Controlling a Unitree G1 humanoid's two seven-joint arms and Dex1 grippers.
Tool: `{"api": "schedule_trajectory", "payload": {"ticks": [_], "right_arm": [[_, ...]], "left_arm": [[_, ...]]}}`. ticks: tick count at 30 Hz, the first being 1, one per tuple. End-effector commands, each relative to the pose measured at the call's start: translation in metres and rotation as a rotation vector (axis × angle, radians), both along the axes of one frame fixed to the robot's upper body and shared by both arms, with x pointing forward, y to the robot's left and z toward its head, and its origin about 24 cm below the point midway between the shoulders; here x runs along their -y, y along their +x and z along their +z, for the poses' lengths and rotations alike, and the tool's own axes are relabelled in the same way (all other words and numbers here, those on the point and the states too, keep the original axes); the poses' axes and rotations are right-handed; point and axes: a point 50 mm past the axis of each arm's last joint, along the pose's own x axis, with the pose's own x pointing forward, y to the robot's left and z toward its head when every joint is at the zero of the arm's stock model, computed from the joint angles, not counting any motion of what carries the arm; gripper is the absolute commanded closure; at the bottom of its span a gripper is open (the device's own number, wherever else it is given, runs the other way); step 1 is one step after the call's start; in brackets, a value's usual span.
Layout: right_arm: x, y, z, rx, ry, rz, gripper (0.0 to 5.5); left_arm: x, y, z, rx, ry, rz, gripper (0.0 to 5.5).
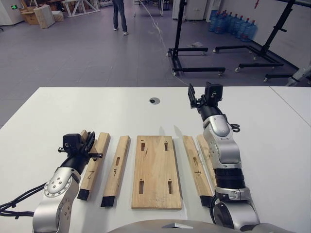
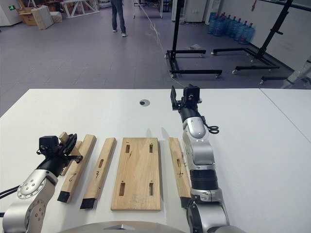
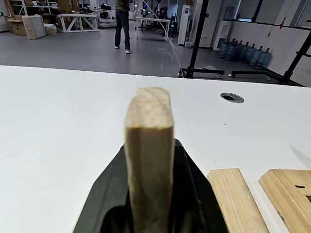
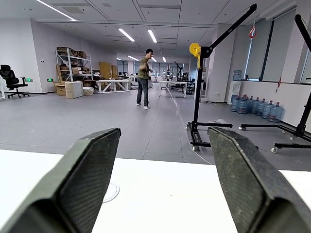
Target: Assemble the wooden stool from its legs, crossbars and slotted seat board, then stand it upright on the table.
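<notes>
The slotted seat board point(image 1: 156, 170) lies flat near the table's front middle. To its left lie two wooden legs, one marked 2 point(image 1: 95, 162) and one marked 3 point(image 1: 116, 167). To its right lies a leg marked with a cross point(image 1: 196, 167), and another piece point(image 1: 207, 153) is partly hidden by my right arm. At the far left my left gripper point(image 1: 81, 141) is shut on a short wooden bar point(image 3: 148, 145), whose end sticks out between the fingers. My right gripper point(image 1: 200, 96) hangs open and empty over the far middle of the table, its pads point(image 4: 92, 179) wide apart.
A round cable hole point(image 1: 154, 101) sits in the white table point(image 1: 58, 116) near its far edge. Black wheeled stands point(image 1: 194, 53) and water bottles point(image 1: 233, 24) are on the floor beyond. The table's right side is bare.
</notes>
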Motion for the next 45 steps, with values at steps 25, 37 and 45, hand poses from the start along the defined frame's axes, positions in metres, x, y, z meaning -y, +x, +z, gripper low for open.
{"api": "schedule_trajectory", "payload": {"ticks": [25, 37, 45], "right_arm": [[0.008, 0.008, 0.015, 0.04, 0.009, -0.023, 2.21], [0.013, 0.005, 0.013, 0.053, 0.002, -0.073, 2.21], [0.021, 0.007, 0.017, 0.069, -0.007, -0.09, 2.21]], "left_arm": [[-0.005, -0.019, -0.06, -0.166, 0.03, -0.011, 5.11], [-0.013, 0.01, 0.006, -0.052, 0.09, -0.075, 3.81], [-0.006, 0.021, 0.042, 0.071, 0.098, -0.102, 3.81]]}}
